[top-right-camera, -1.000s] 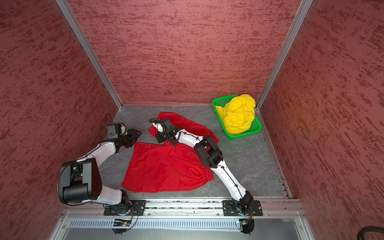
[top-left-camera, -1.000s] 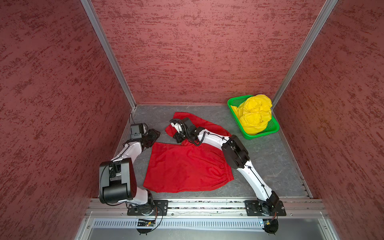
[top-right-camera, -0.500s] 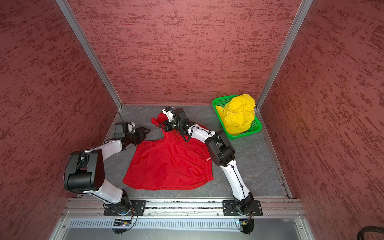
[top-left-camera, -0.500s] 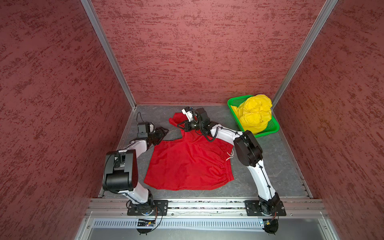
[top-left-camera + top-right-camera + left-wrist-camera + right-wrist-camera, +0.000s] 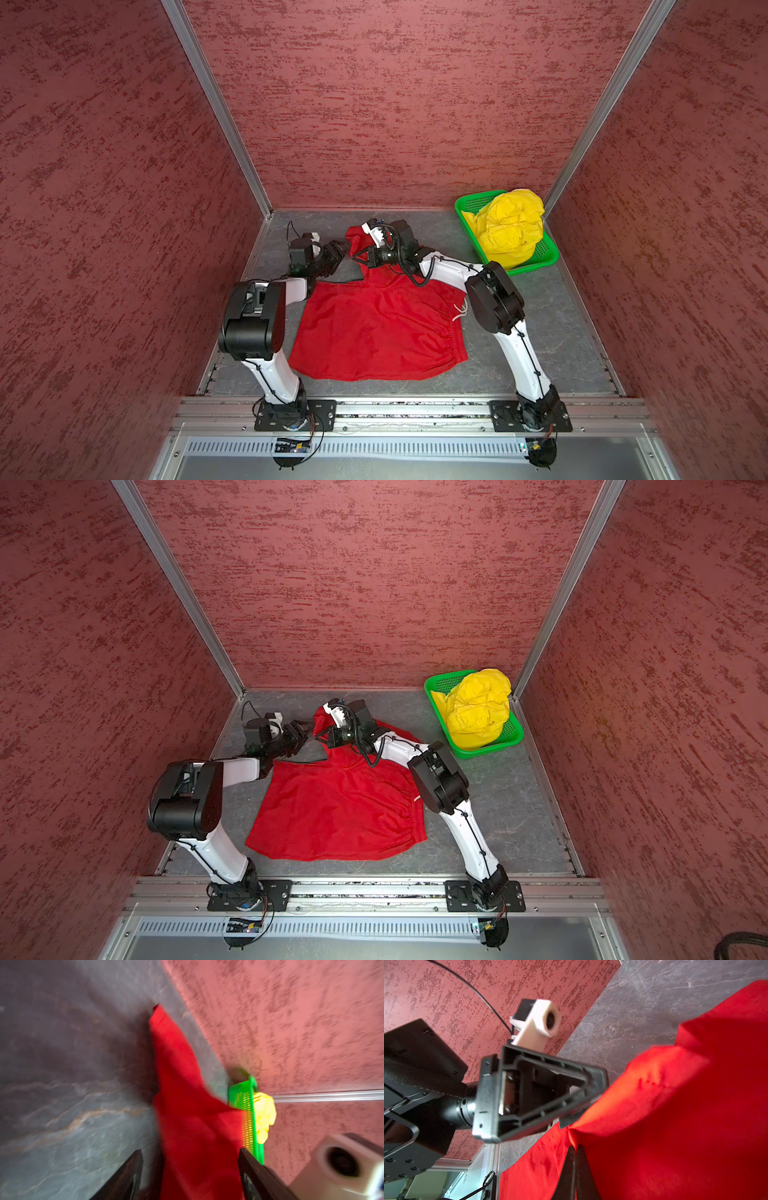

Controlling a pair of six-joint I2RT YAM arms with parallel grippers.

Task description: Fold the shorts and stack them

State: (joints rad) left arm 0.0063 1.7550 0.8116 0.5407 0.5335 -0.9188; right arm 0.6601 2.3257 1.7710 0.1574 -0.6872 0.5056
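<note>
— What is at centre-left in both top views?
— The left fingers [image 5: 337, 250], just beside a raised red leg of cloth. In the left wrist view they stand wide apart with red fabric hanging between them. I cannot tell whether they touch it.
— And the red shorts [image 5: 374, 332]?
— Bright red mesh, spread mostly flat on the grey bench [image 5: 540, 332] in the lower centre. The gathered waistband runs along the right edge, and a white drawstring [image 5: 459, 312] pokes out there. One leg is pulled up into a peak at upper centre.
— What holds the peak?
— The right fingers [image 5: 362, 258], pressed together on the cloth just below it.
— Far right?
— The yellow shorts [image 5: 509, 228] are bunched in a crumpled heap. They sit in a green basket [image 5: 549, 254] at the upper right, in the back corner, well apart from the red pair.
</note>
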